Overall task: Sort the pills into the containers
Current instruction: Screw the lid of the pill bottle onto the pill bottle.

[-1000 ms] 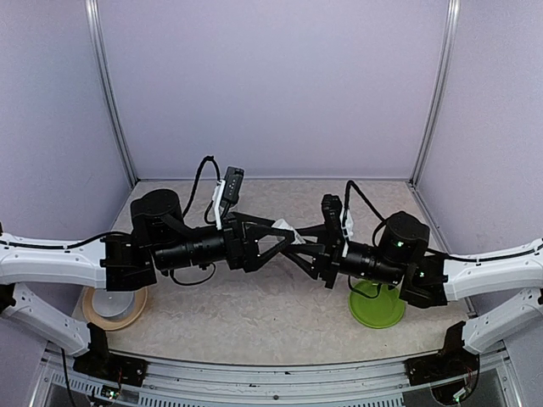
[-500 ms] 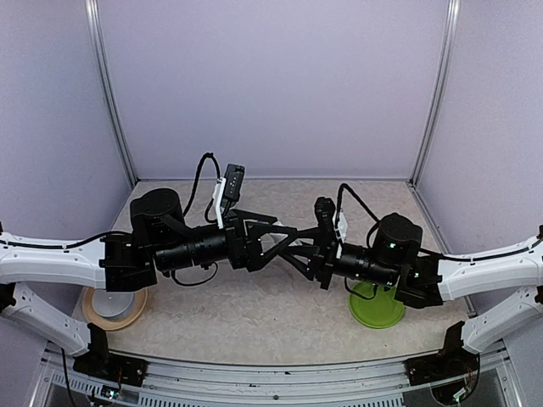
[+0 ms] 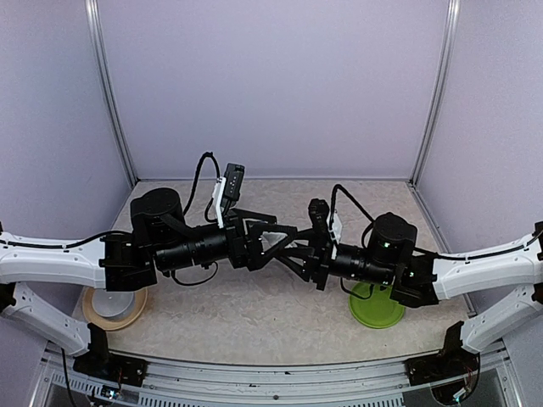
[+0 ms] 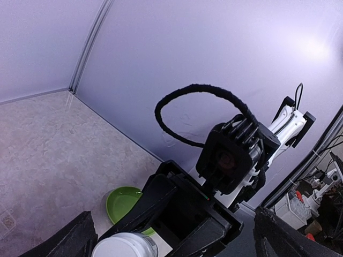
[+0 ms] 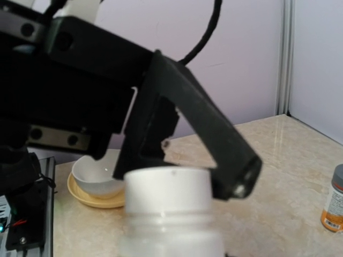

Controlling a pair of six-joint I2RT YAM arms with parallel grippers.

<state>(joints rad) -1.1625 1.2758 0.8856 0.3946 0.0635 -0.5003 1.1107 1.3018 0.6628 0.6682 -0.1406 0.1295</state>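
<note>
**Q:** Where is the vial, and what holds it?
**A:** It is aloft over the middle of the counter, where the two arms meet. The right fingers are clenched on it. Its white cap faces the left arm.

**Q:** And the left fingers?
**A:** Released and spread wide. The cap lies in the gap between them, off-centre: close to one finger and well apart from the other. In the right wrist view one left finger slants past the cap, its tip just beside the cap's edge. Whether they touch cannot be told.

**Q:** The other container?
**A:** The bottle, with gray cap and orange label, stands upright on the counter at the right edge of the right wrist view. It is well apart from both sets of fingers.

**Q:** What else is shown?
**A:** A white bowl on a tan plate sits at the counter's left side. A green plate lies at the right, partly under the right arm.
</note>
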